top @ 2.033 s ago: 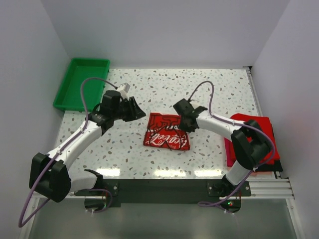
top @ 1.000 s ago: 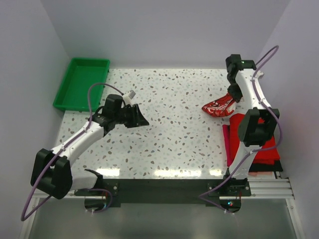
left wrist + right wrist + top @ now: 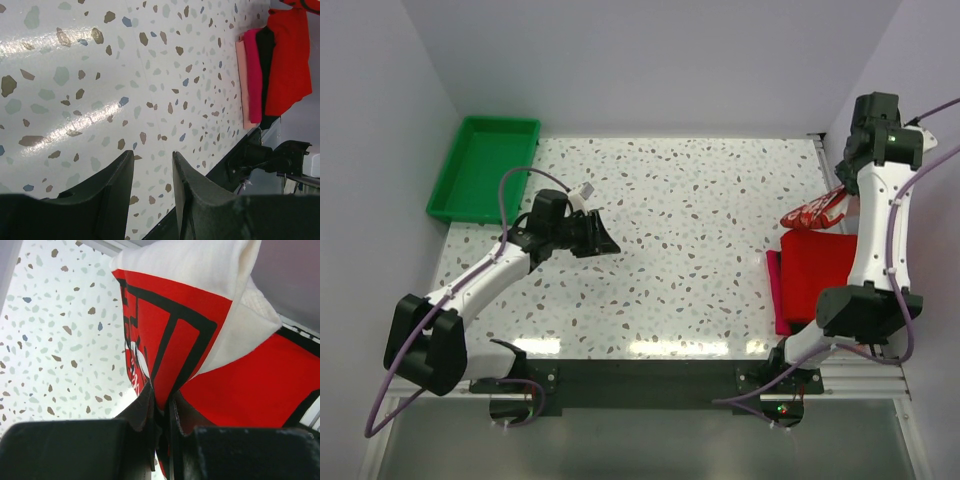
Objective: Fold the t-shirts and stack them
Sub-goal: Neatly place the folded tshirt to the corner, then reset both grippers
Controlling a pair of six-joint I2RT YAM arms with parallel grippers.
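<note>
Speckled terrazzo tabletop (image 3: 700, 200) forms the work surface, enclosed by plain pale walls.

1. Landmark: a stack of folded t-shirts (image 3: 815, 275) lies at the right edge of the tabletop. A bright red cloth shirt is on top. The left wrist view (image 3: 287, 60) also shows black, magenta and pale pink layers at the stack's edge.

2. Right gripper (image 3: 161, 405): the jaws are pressed together on a fold of the off-white t-shirt with red, white and black printed graphic (image 3: 170, 330). The cloth runs straight from between the fingertips. In the overhead view this shirt (image 3: 815, 212) hangs bunched below the raised right arm, at the far edge of the stack. Whether it touches the stack cannot be determined.

3. Left gripper (image 3: 600, 238): positioned well apart from the stack, across the tabletop to its left. The fingers (image 3: 112, 190) stand partly spread with bare tabletop visible between them; nothing is held.

4. Green rectangular plastic tray (image 3: 485, 170): located at the tabletop corner farthest from the stack, beyond the left gripper.
</note>
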